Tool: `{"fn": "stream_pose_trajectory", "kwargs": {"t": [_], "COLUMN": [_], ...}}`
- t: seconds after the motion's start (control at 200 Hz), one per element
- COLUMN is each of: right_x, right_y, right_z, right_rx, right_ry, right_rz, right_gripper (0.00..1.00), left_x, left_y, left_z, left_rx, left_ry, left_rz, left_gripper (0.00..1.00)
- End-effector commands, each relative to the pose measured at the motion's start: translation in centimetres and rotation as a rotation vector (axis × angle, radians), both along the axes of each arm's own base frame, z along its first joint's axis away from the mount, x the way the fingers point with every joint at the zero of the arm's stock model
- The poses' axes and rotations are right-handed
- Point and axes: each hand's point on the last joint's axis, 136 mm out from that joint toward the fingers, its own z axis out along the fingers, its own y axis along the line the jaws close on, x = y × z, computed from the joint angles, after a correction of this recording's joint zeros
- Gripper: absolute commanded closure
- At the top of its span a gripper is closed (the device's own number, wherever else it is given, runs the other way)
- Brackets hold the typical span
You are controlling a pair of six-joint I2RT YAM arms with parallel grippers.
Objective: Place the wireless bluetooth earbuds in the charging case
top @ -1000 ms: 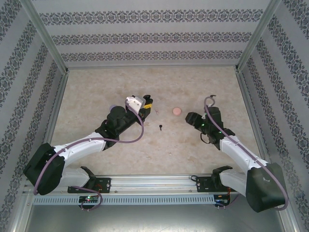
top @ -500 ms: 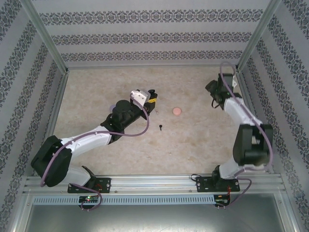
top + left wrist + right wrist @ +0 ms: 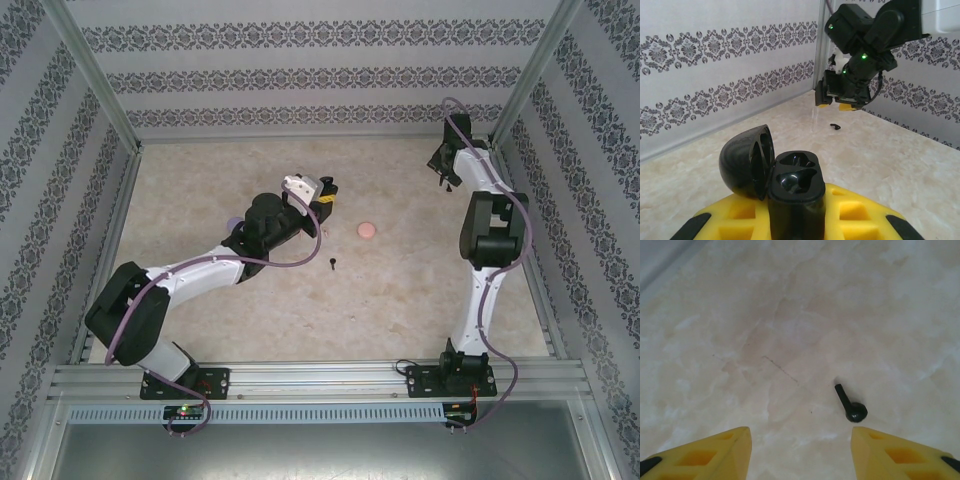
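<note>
We see the left claw (image 3: 797, 222) clamped on a black charging case (image 3: 796, 182), which it holds upright with the lid flipped open. The right claw (image 3: 800, 450) hangs by the far right corner of the table (image 3: 400, 300), fingers apart with nothing between them. A black earbud (image 3: 852, 407) lies on the table below and just ahead of its fingertips, not touching them. From above, a second black earbud (image 3: 332, 263) lies mid-table, near a round pink thing (image 3: 367, 230), probably another case.
</note>
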Motion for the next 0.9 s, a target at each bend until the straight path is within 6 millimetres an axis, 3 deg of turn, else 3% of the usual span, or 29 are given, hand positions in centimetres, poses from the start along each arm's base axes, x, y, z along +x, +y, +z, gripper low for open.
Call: {"fn": "stream_pose_trajectory", "kwargs": {"t": [0.0,0.175,0.42,0.575,0.669,0.894], "right_x": [-1.1,-1.1,-1.1,-1.6,-1.9,-2.1], "right_y": [-1.9,-2.7,-1.7,0.5,1.7,0.9], "right_z": [-0.5,-0.8,-0.8,0.4,-0.2,-2.1], "right_rx": [-0.047,-0.027,0.043,0.155,0.255,0.193], "right_ry": [0.101,0.145,0.214,0.127,0.061,0.054], "right_rz": [0.014,0.015,0.061,-0.057,-0.160,-0.299], "right_gripper": [0.47,0.48,0.48,0.44,0.44,0.44], "left_x": [0.7,0.9,1.5,2.2,2.7,3.2], "left_y": [-0.1,-0.4,-0.6,-1.0,-1.3,-1.2], "left_z": [2.6,2.5,2.3,2.4,2.5,2.3], "left_rx": [-0.073,-0.086,-0.098,-0.112,-0.119,-0.136], "left_ry": [-0.058,-0.055,-0.049,-0.053,-0.052,-0.042], "left_rz": [-0.016,-0.029,-0.035,-0.044,-0.058,-0.069], "left_gripper": [1.00,1.00,1.00,1.00,1.00,1.00]}}
